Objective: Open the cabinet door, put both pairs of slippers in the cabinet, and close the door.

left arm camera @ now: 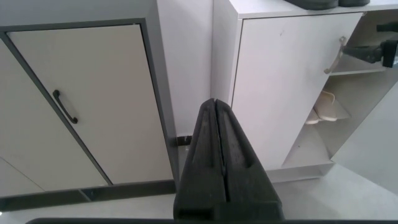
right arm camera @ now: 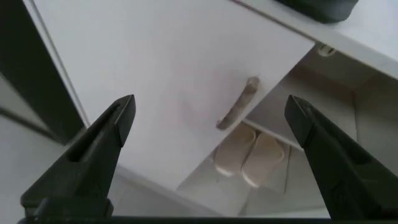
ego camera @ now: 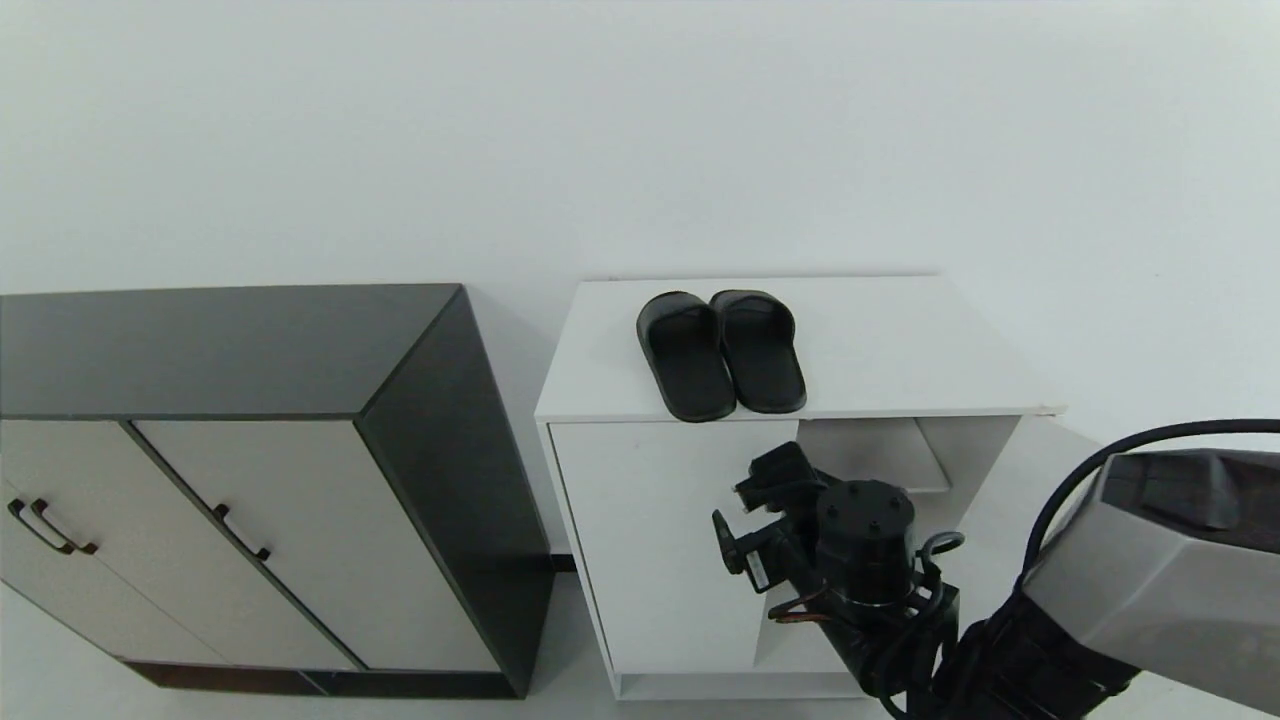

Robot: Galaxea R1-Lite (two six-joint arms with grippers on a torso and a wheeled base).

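R gripper (right arm camera: 209, 102): jaws spread wide, holding nothing, lined up on the door handle (right arm camera: 239, 102) but just short of it. R arm sits low in front of the white cabinet (ego camera: 900, 340), by the door (ego camera: 660, 520) edge. L gripper (left arm camera: 214, 112): jaws pressed together, empty, well back from it. Black slippers (ego camera: 720, 350) on top of the cabinet, beige pair (right arm camera: 249, 152) inside under the shelf.

Black slippers (ego camera: 722, 352) atop cabinet (ego camera: 900, 350); beige slippers (right arm camera: 261, 158) inside, door (ego camera: 660, 520) open.
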